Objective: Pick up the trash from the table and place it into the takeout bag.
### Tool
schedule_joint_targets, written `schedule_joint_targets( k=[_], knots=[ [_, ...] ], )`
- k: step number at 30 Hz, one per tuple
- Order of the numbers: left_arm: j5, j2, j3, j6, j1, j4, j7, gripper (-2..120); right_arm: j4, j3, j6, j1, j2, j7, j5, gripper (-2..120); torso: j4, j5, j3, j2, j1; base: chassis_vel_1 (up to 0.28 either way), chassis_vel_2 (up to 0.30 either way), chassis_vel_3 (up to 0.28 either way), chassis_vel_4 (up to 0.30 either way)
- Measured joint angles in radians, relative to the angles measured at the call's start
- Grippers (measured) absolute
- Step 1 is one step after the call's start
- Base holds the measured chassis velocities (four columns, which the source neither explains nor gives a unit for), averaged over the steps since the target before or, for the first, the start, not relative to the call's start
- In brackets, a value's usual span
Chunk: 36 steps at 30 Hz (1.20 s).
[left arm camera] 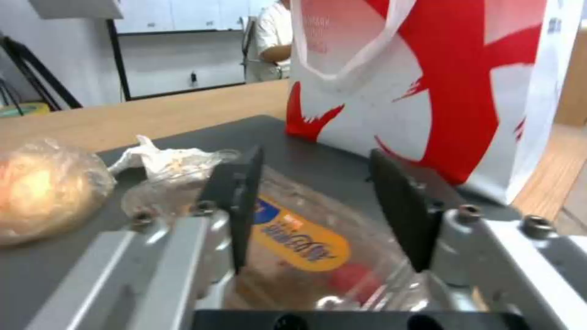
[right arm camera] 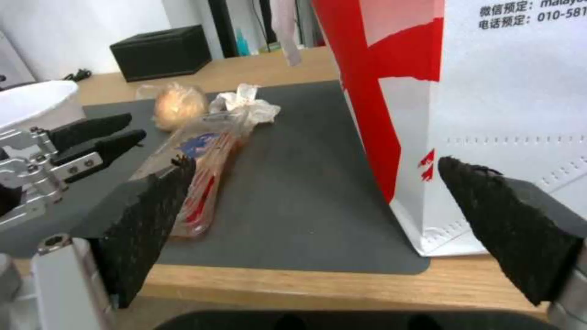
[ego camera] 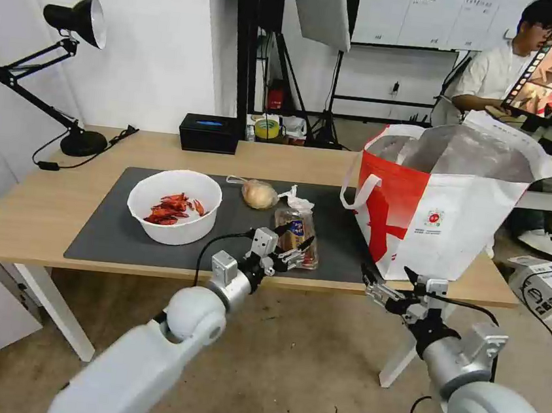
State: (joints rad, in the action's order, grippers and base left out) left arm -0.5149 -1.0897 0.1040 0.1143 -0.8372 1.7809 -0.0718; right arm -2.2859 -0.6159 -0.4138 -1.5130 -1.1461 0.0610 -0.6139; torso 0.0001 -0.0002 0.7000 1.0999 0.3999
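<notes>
1. Left gripper (ego camera: 295,245) reaches over the near edge of the mat, its two flat black fingers (left arm camera: 243,201) half closed on either side of the near end of the clear plastic tray (ego camera: 296,235), holding nothing. Right gripper (ego camera: 388,275) hangs at the near table edge, just in front of the takeout bag's near corner, its ridged black pads (right arm camera: 146,215) wide apart and empty.
2. Light wood table (ego camera: 32,207), rectangular, on white legs, carries a large dark grey mat (ego camera: 108,235) with rounded corners.
3. Takeout bag (ego camera: 447,205) stands upright on the right end of the table, mouth open. It is white with a bold red splash pattern, crinkled silver foil lining, white loop handles and a small round red logo. Small print on its side reads "010-581" after Chinese characters.
4. White round bowl (ego camera: 174,206) sits on the left of the mat, holding red crayfish shells.
5. Clear plastic tray lies near the mat's middle, its long side running near to far, brown food with a little red inside, with an orange and blue label whose writing is too small to read.
6. Knotted clear bag (ego camera: 259,193) around a yellowish lump lies just beyond the tray.
7. Crumpled white tissue (ego camera: 296,201) lies at the tray's far end, right of the lump.
</notes>
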Motion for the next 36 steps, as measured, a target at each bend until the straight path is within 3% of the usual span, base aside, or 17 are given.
schedule_joint_targets(
  k=[13, 23, 29, 36],
  knots=[
    [0.012, 0.024, 0.034, -0.029, 0.033, -0.058, -0.111, 0, 0.028, 0.012, -0.008, 0.051, 0.013, 0.039, -0.120, 100, -0.0002, 0.0001, 0.000, 0.000, 0.000, 0.000, 0.000, 0.000, 0.000],
    [0.033, 0.037, 0.032, -0.049, 0.024, -0.078, -0.148, 0, 0.086, 0.052, -0.039, 0.155, 0.037, 0.076, -0.355, 100, -0.0002, 0.0001, 0.000, 0.000, 0.000, 0.000, 0.000, 0.000, 0.000],
    [0.039, 0.060, 0.022, -0.060, 0.010, -0.079, -0.156, 0, 0.185, 0.141, -0.062, 0.289, 0.044, 0.142, -0.556, 100, 0.0000, 0.0002, 0.000, 0.000, 0.000, 0.000, 0.000, 0.000, 0.000],
    [0.036, 0.071, 0.015, -0.064, 0.001, -0.078, -0.155, 0, 0.286, 0.238, -0.089, 0.433, 0.027, 0.221, -0.677, 100, 0.0000, 0.0001, 0.000, 0.000, 0.000, 0.000, 0.000, 0.000, 0.000]
  ],
)
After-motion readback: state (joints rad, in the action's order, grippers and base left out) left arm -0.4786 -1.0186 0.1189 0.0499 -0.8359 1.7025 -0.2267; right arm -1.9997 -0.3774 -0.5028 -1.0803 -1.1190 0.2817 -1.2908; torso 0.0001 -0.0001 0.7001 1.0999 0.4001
